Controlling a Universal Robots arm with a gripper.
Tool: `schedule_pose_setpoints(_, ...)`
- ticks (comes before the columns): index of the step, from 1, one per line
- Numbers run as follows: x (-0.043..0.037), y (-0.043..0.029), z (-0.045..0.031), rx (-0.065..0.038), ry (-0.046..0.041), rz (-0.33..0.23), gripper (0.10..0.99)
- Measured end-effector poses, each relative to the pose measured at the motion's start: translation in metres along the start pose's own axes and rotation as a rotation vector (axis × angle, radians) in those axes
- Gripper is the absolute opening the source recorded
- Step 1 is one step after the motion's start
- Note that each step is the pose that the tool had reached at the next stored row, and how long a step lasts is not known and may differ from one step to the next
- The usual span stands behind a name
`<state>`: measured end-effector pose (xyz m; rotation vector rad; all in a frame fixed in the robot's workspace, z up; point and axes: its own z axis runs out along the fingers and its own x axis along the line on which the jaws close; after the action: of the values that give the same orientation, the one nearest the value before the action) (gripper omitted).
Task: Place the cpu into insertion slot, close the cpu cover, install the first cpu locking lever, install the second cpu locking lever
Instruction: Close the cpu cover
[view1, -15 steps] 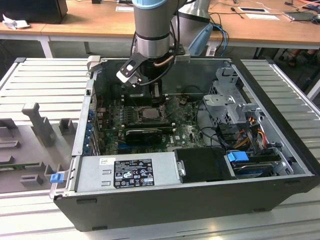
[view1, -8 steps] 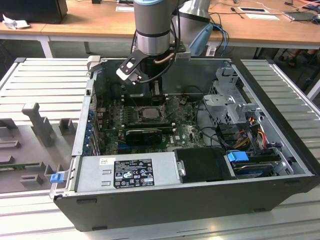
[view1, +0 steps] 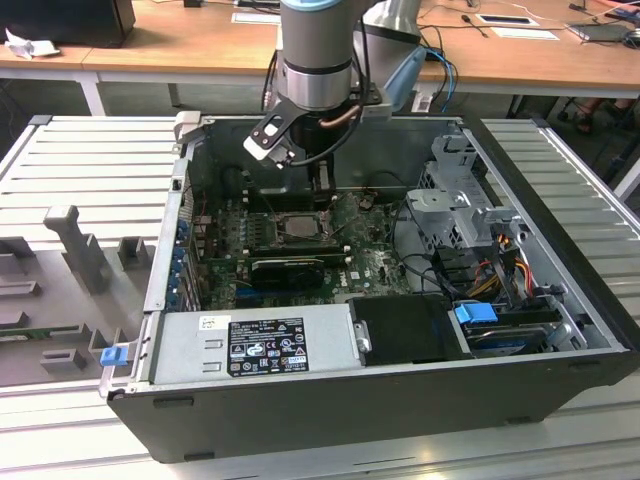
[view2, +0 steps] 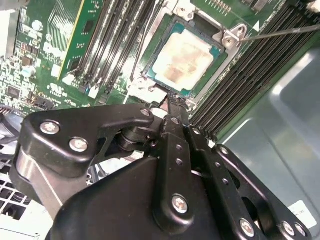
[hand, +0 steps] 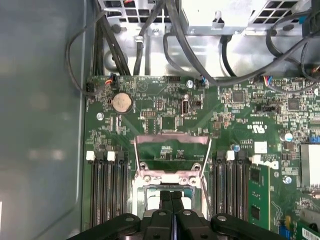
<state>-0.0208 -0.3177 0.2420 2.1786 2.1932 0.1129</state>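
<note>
We see the black two-finger gripper (hand: 171, 196) w/ its fingers (view2: 172, 131) pressed tight together, nothing visible btwn them. The tips sit low at one edge of the square, silver-rimmed insertion slot (view2: 227, 39). The small flat silver-grey cpu (view2: 182, 59) lies seated in that slot. The thin silver frame-plate cpu cover (hand: 170, 173) stands tilted up, open, w/ the green motherboard (hand: 165, 112) showing thru its cut-out. All this is inside the open dark PC case (view1: 400, 400).

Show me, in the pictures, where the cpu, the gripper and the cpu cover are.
cpu (view2: 184, 56): second wrist view, middle of its metal top.
gripper (hand: 171, 194): first wrist view, between its fingertips.
cpu cover (hand: 170, 175): first wrist view, the silver bar of its frame nearest the gripper.
</note>
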Motion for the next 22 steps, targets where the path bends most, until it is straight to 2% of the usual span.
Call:
schedule_pose_setpoints(3,0.0001,0.0016,-0.0001,0.0,-0.0006,0.0,0.106)
schedule_pose_setpoints(4,0.0006,0.0017,-0.0012,0.0,-0.0039,0.0,0.106)
schedule_pose_setpoints(8,0.0011,0.0025,-0.0098,0.0,-0.0069,-0.001,0.106)
schedule_pose_setpoints(11,0.0012,0.0027,-0.0121,0.0,-0.0066,-0.001,0.106)
schedule_pose_setpoints(22,0.0011,0.0077,-0.0129,0.001,-0.0069,-0.001,0.106)
